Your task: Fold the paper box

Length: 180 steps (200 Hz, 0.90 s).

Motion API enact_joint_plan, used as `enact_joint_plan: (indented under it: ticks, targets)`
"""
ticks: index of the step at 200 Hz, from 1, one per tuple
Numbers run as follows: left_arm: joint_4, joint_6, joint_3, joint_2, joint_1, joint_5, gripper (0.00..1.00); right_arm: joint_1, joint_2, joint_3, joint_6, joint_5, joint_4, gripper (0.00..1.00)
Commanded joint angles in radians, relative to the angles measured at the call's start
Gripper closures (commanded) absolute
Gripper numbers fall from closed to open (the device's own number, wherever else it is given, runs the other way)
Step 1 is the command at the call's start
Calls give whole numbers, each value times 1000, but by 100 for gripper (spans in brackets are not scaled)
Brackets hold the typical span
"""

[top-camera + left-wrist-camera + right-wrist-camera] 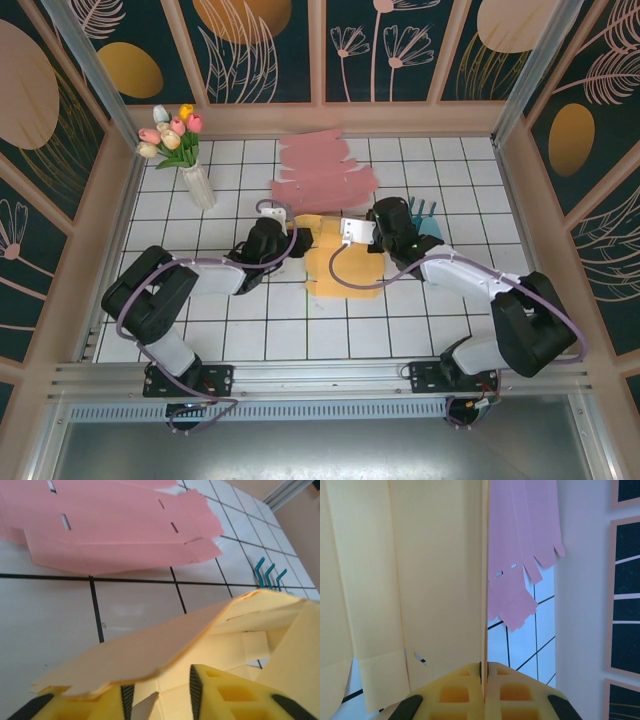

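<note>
Lying half-folded, the yellow paper box [318,262] shows creased panels; one flap raised.

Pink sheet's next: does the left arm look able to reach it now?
Probably yes: pink sheet lies flat just beyond the left gripper, bare tiles between; yellow sheet overhangs its fingers.

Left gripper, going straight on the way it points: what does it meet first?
Most likely the yellow box: its raised flap lies just ahead of the left gripper. The pink sheet lies farther off, though depth is hard to judge.
</note>
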<state>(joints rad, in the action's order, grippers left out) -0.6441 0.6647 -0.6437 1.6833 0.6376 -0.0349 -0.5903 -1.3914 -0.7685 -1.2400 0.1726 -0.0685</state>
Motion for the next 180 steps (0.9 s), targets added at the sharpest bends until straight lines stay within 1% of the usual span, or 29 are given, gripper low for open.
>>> enact_joint_plan:
  ticks: [1,21,63,85,105,117,128,157,167,180]
  targets:
    - [-36,2,-37,60,1,-10,58,7,-21,-30,30,-43,72,100]
    - [-48,36,-48,94,1,-11,54,7,-32,-42,42,-44,82,100]
    - [-51,93,-69,137,1,-23,54,6,-39,-75,81,-53,109,100]
    - [-53,98,-60,132,1,-4,53,7,-45,-97,98,-51,129,100]
    - [-100,122,-50,131,3,-47,55,7,-50,-103,106,-63,136,100]
    - [-99,136,-56,136,4,-63,55,6,-56,-104,109,-64,139,100]
    - [-70,129,-65,132,6,-40,55,7,-62,-104,109,-60,144,100]
    - [19,99,-60,96,11,106,53,8,-70,-108,107,-58,146,100]
    - [3,104,-45,87,11,119,53,9,-72,-112,112,-62,146,100]
    - [-8,112,-45,90,14,104,54,9,-76,-117,118,-65,147,100]
